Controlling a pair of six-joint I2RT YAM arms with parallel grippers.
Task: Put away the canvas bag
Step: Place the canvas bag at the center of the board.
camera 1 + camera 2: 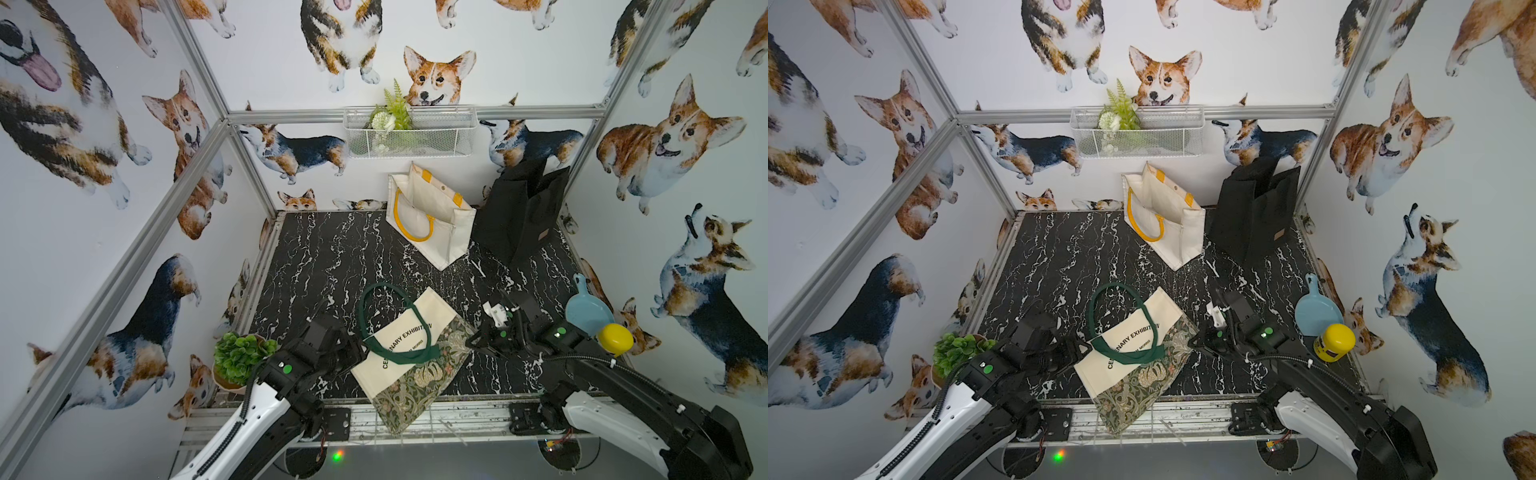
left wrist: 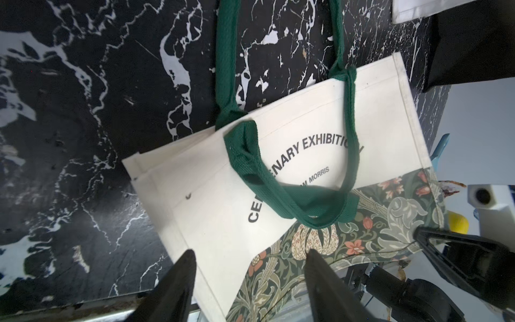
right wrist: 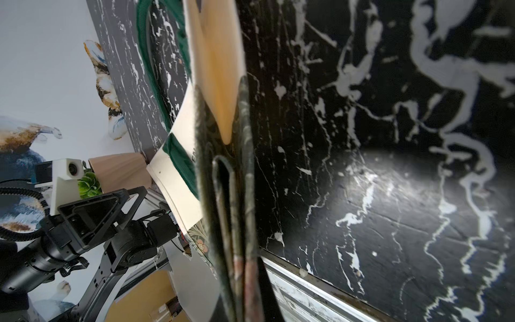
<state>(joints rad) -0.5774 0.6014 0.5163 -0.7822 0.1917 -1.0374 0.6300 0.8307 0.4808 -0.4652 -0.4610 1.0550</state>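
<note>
Bag [image 1: 376,376] lies at 6 o'clock on the table [image 1: 307,257], printed side up, floral bottom overhanging the front edge. One green handle [image 2: 227,55] loops toward 11 o'clock; the other lies across the print. Left gripper [image 2: 250,252] sits at the bag's 9 o'clock, jaws parted over the cream edge, holding nothing. Right gripper [image 1: 471,343] is at the bag's 3 o'clock, jaws closed on the floral corner. A yellow-handled tote [image 1: 432,216] stands at 12 o'clock, well apart.
</note>
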